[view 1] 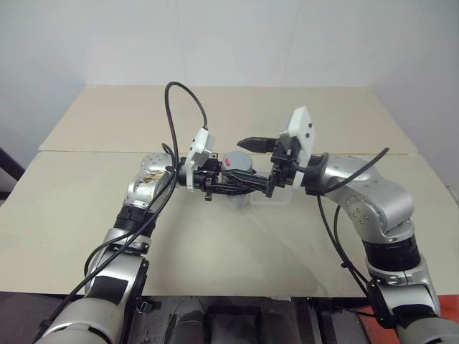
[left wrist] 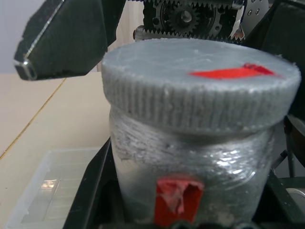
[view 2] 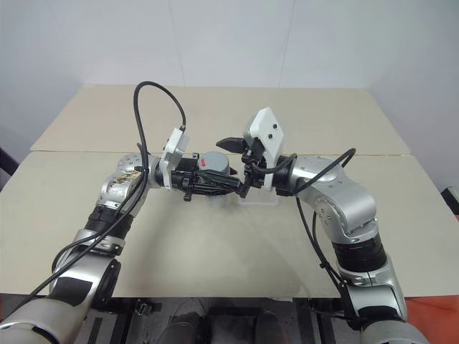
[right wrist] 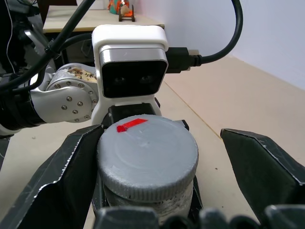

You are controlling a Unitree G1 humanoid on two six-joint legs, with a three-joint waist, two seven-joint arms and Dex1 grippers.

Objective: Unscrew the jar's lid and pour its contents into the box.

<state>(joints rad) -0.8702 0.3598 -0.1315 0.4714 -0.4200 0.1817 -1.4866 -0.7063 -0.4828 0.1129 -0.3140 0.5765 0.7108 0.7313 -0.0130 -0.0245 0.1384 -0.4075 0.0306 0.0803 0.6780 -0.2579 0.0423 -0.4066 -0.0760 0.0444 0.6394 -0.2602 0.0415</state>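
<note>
Left tool [view 1: 231, 184] pinched the jar [left wrist: 190, 171] upright. Right tool [right wrist: 157, 157] was spread, straddling the lid [right wrist: 147, 152]: one finger touching, the other well clear.

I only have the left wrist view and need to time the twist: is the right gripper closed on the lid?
Observer: No. The right gripper is open around the lid. One finger appears to touch its side and the other stands apart.
Operator: Is the jar resting on the table?
Observer: No. The left gripper holds the jar above the table.
Operator: And the box?
Observer: The box lies on the table, beneath the right gripper.
</note>
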